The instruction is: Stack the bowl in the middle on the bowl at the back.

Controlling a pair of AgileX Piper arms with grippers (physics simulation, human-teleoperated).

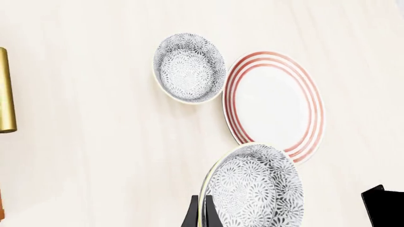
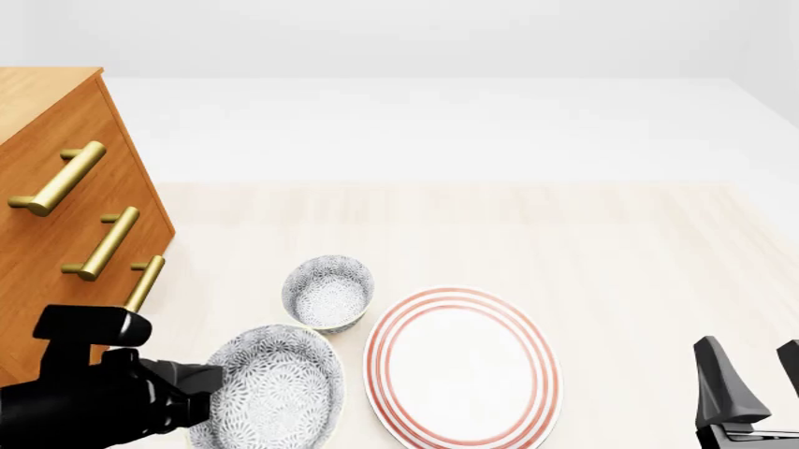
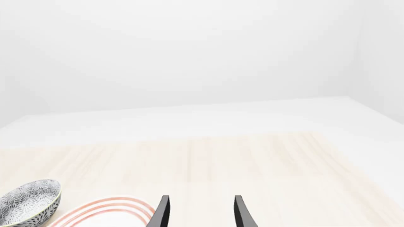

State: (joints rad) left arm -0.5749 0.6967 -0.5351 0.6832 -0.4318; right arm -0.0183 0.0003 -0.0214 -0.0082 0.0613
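Note:
The bowl in the middle (image 2: 268, 391), grey-and-white speckled, hangs tilted above the table at the near left, looking large in the front view. My left gripper (image 2: 206, 379) is shut on its left rim; the left wrist view shows the fingers (image 1: 202, 213) pinching that rim of the bowl (image 1: 256, 187). The bowl at the back (image 2: 328, 293), its look-alike, stands upright on the table just beyond, also seen in the left wrist view (image 1: 189, 67). My right gripper (image 2: 755, 374) is open at the near right, with nothing between its fingers (image 3: 200, 213).
A large white plate with red rings (image 2: 462, 367) lies right of both bowls. A wooden drawer cabinet (image 2: 63, 215) with gold handles (image 1: 5, 90) stands at the left. One speckled bowl (image 3: 28, 202) shows at the right wrist view's edge.

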